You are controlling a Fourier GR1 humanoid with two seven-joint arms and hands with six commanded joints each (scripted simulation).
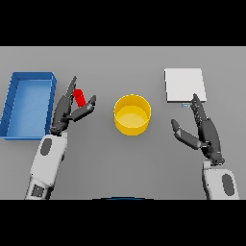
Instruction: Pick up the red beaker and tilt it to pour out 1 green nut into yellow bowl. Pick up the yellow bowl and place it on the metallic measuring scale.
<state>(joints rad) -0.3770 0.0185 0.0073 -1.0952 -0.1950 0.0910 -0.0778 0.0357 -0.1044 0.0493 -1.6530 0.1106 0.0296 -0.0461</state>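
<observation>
Red beaker (79, 96), a slim cylinder, sits between left hand (67, 111) fingers.

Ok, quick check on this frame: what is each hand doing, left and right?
Left hand: open, fingers around the red beaker but not closed on it.
Right hand: open, holding nothing, just below the metallic scale.
</observation>
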